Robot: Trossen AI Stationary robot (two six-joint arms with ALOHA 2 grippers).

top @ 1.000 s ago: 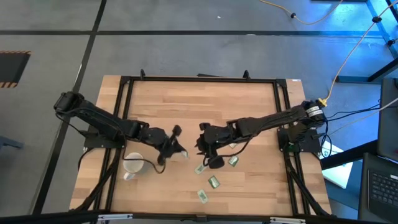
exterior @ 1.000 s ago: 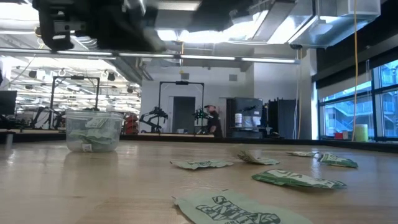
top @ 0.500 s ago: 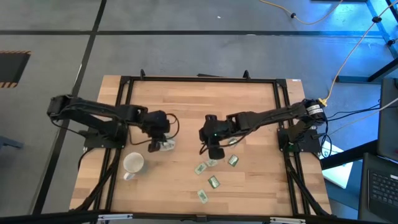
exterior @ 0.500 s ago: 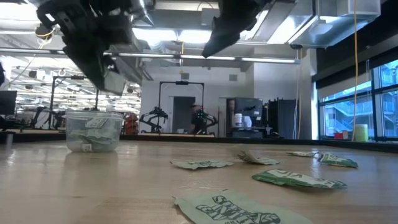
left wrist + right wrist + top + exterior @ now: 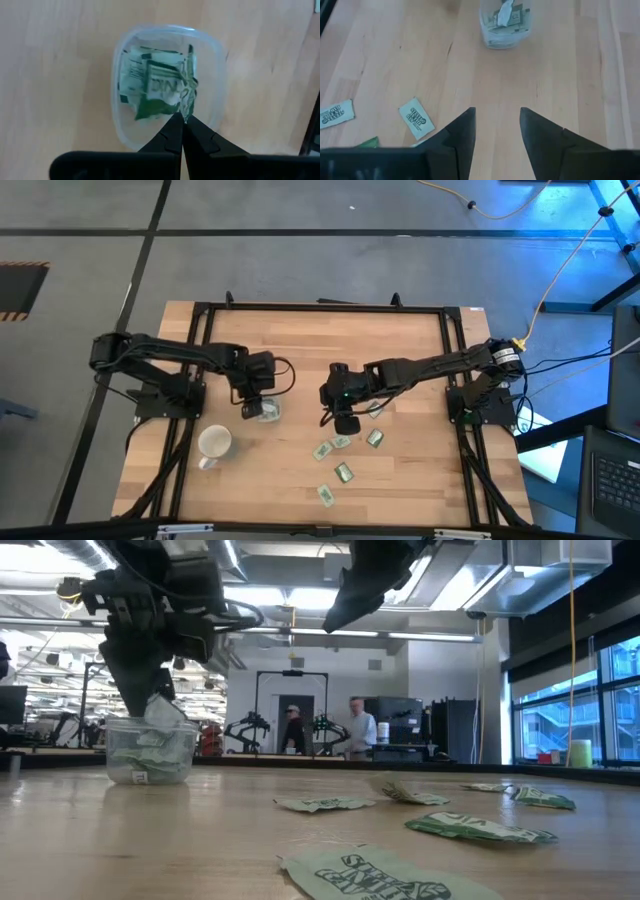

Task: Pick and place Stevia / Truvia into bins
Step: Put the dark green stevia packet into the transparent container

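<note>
1. A white mug [image 5: 214, 443] with a handle stands on the wooden table [image 5: 320, 350] near its left edge.
2. A yellow cable [image 5: 560, 275] runs across the grey floor [image 5: 300, 270].
3. 2 people [image 5: 350, 730] stand in the room behind.

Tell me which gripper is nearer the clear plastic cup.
Left. The left gripper is directly over the clear plastic cup, pinching a sachet at its mouth. The right gripper hangs open, farther off across bare table.
</note>
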